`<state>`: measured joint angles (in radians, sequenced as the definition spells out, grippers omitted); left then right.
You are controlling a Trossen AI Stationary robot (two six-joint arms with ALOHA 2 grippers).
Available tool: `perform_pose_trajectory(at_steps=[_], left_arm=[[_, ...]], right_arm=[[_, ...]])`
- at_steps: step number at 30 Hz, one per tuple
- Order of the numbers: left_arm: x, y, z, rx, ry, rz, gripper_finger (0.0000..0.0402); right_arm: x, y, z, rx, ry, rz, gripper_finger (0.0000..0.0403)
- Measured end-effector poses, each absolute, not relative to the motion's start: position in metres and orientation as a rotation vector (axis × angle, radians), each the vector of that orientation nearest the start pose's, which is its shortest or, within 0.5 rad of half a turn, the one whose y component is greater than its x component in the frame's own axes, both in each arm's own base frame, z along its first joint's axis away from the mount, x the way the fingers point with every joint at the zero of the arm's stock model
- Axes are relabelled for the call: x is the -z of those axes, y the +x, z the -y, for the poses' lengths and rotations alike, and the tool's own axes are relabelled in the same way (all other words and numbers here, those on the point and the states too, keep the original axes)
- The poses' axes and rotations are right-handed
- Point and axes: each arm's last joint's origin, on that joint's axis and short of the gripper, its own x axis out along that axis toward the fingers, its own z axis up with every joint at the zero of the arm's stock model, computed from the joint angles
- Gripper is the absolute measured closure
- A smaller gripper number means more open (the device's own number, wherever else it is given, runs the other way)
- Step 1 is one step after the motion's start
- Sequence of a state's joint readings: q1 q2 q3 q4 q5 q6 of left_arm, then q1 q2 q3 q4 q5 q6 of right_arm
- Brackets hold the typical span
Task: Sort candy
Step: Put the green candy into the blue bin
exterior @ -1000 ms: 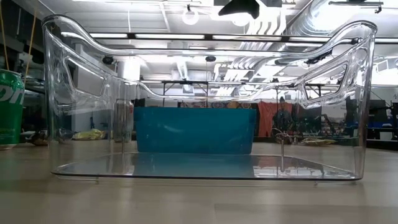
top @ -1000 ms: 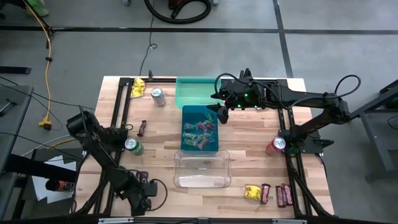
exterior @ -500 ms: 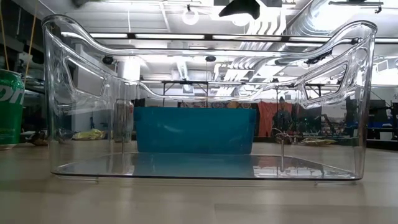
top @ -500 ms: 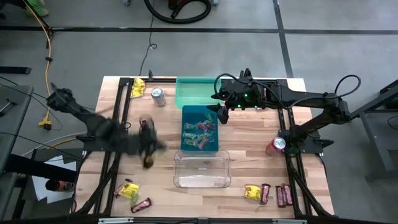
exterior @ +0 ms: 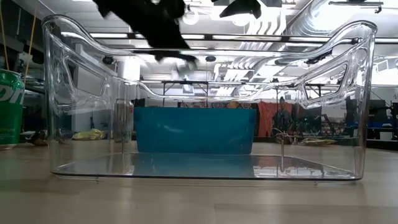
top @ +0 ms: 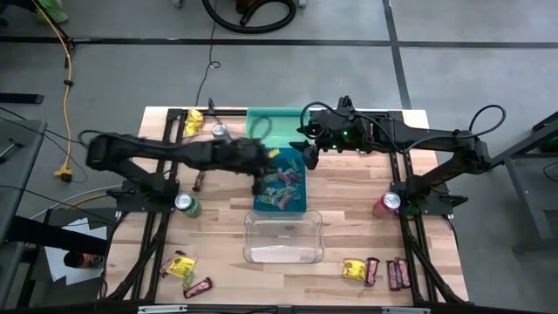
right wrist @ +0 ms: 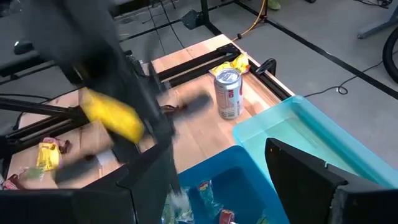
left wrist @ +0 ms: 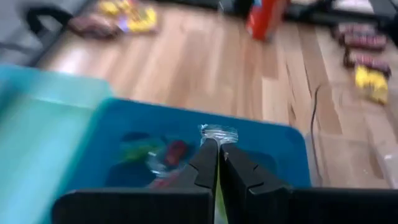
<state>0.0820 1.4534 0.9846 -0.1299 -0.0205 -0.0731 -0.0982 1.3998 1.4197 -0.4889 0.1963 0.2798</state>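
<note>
My left gripper [top: 267, 159] hangs over the far left part of the blue bin [top: 279, 202] and is shut on a small greenish candy in a clear wrapper. The blue bin holds several mixed packets [top: 279, 187]. My right gripper [top: 309, 159] is open and empty above the blue bin's far right corner. A green bin [top: 283, 131] stands behind the blue one, and a clear bin [top: 283, 237] stands in front of it. My left gripper pinches the greenish candy between its two fingers. A thin greenish strip [left wrist: 217, 200] shows in the gap, and a crinkled wrapper end [left wrist: 217, 133] sticks out past the fingertips. The packet is lifted clear, above the blue bin.
A silver can [top: 221, 131], a green can [top: 186, 204] and a red can [top: 386, 203] stand on the table. Loose candy lies at the far left [top: 193, 122], the near left [top: 180, 266] and the near right [top: 373, 272]. A dark bar [top: 199, 180] lies left of the blue bin.
My left gripper has swung fast from the table's near left corner, up and toward the far right, to a place over the blue bin. My right gripper has kept still.
</note>
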Motion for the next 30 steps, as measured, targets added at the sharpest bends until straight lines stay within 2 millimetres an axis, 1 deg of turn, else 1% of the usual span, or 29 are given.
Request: perform_pose_trajectory(at_steps=[3, 6, 8, 10, 13, 18, 21, 23, 26, 28, 30], left_arm=[[-0.224, 0.333, -0.029, -0.116, -0.104, -0.648, 0.04], [-0.205, 0.343, -0.03, -0.124, -0.125, -0.689, 0.0388], [-0.199, 0.346, -0.031, -0.134, -0.142, -0.708, 0.0373], [-0.199, 0.348, -0.033, -0.138, -0.147, -0.704, 0.0352], [-0.203, 0.35, -0.037, -0.159, -0.176, -0.691, 0.031], [-0.22, 0.347, -0.042, -0.187, -0.227, -0.666, 0.023], [-0.233, 0.34, -0.04, -0.175, -0.232, -0.658, 0.0199], [-0.247, 0.333, -0.039, -0.142, -0.242, -0.639, 0.0188], [-0.273, 0.315, -0.035, -0.087, -0.274, -0.592, 0.0184], [-0.294, 0.298, -0.032, -0.068, -0.292, -0.546, 0.0184], [-0.318, 0.281, -0.027, -0.044, -0.3, -0.458, 0.0184]], right_arm=[[-0.385, 0.303, 0.035, 0.353, 0.25, -0.427, 0.0151], [-0.385, 0.302, 0.036, 0.355, 0.249, -0.431, 0.0151], [-0.384, 0.302, 0.036, 0.356, 0.248, -0.437, 0.0151], [-0.383, 0.302, 0.035, 0.358, 0.247, -0.448, 0.0151], [-0.382, 0.301, 0.035, 0.359, 0.246, -0.467, 0.0151], [-0.38, 0.3, 0.035, 0.361, 0.245, -0.48, 0.0151], [-0.38, 0.3, 0.035, 0.356, 0.231, -0.482, 0.0151], [-0.38, 0.3, 0.035, 0.349, 0.221, -0.485, 0.0151], [-0.381, 0.296, 0.034, 0.327, 0.207, -0.511, 0.0151], [-0.382, 0.29, 0.033, 0.31, 0.212, -0.534, 0.0151], [-0.383, 0.28, 0.032, 0.305, 0.227, -0.57, 0.0151]])
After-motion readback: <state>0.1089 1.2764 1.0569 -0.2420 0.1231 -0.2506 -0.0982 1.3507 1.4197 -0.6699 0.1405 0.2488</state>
